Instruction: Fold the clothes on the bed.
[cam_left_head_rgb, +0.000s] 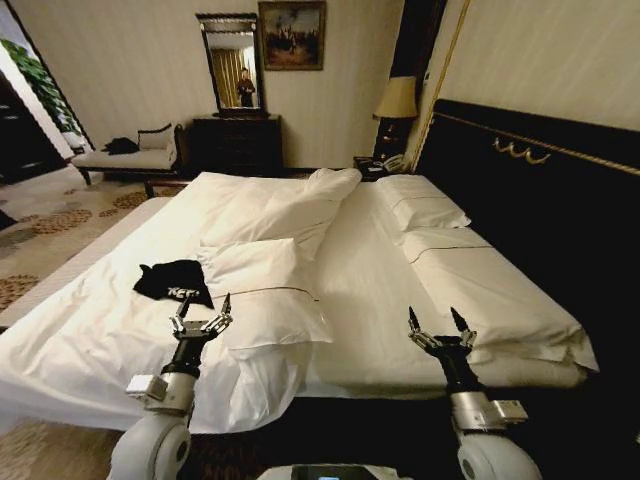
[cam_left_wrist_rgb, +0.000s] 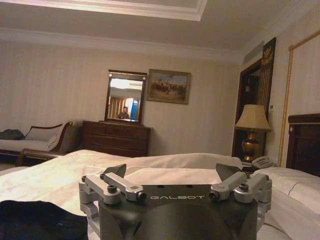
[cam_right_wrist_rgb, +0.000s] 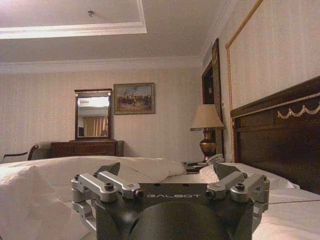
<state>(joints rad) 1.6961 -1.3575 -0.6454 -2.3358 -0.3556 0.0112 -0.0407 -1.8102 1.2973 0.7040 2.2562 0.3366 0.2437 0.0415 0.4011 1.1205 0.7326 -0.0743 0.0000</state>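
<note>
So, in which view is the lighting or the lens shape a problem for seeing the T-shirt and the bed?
Head view: wide lens bends the headboard and bed edges; the black T-shirt reads clearly against white duvet, its lettering partly hidden. Left wrist view: dim, warm light; the T-shirt is a dark shape without detail. Right wrist view: the lamp is unlit, not glaring.

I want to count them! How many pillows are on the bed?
3. One lies mid-bed beside the black shirt; two lie along the headboard. The rumpled duvet may hide more.
</note>
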